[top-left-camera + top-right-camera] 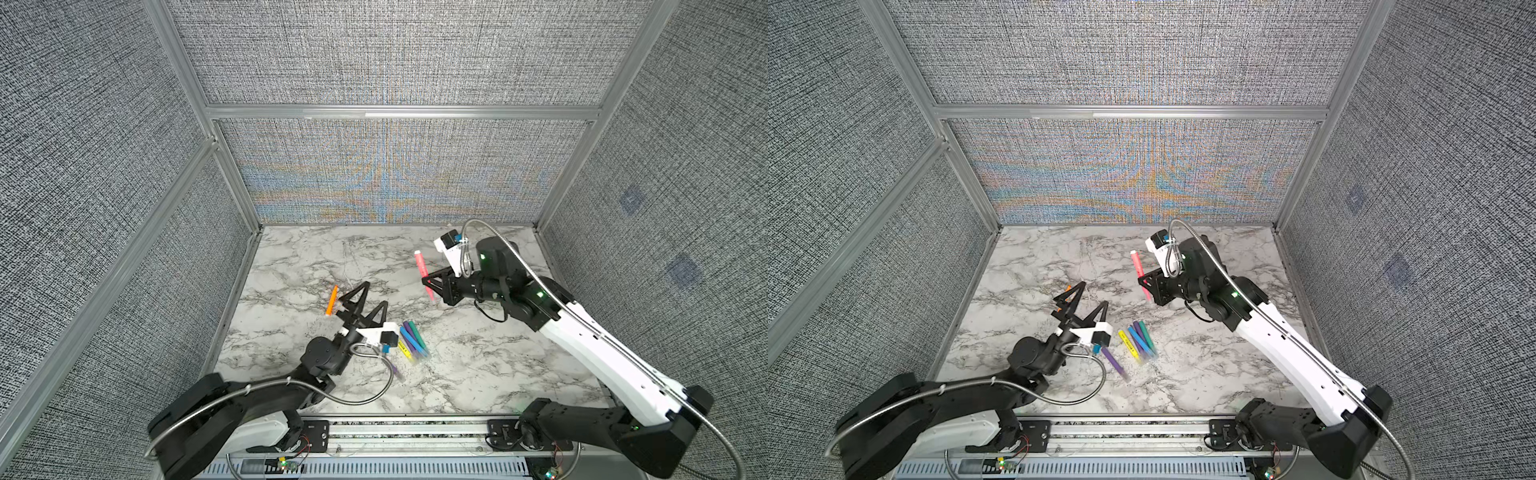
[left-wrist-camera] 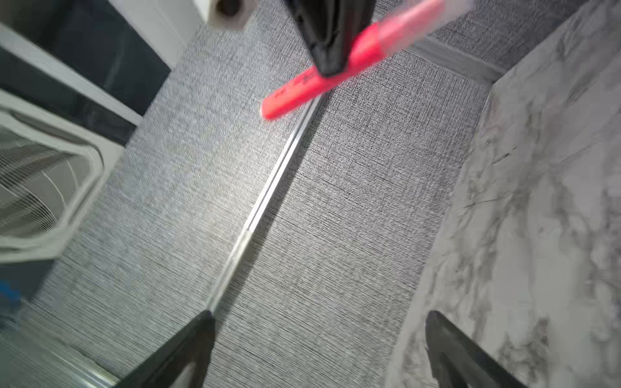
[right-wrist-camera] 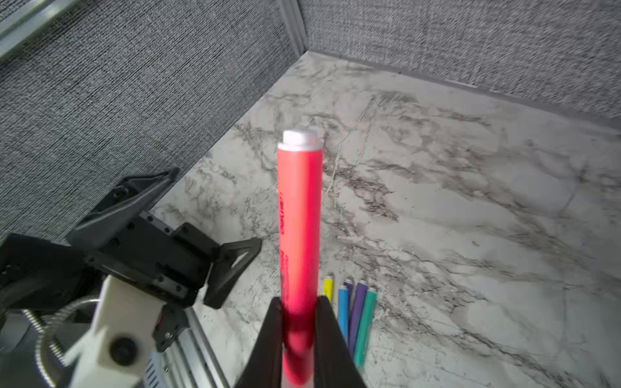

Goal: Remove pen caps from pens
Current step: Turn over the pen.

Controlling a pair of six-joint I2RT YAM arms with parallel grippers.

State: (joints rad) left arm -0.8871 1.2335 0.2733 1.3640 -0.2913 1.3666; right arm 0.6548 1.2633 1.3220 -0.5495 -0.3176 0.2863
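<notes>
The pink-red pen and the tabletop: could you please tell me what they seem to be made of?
Pink-red pen: probably plastic, smooth with a soft sheen, white end plug. Tabletop: marble-patterned, grey veins on white; stone or printed laminate, cannot tell.

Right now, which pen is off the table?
The pink-red pen: it is clamped in the right tool, up in the air. The orange pen and the clustered pens lie on the marble.
</notes>
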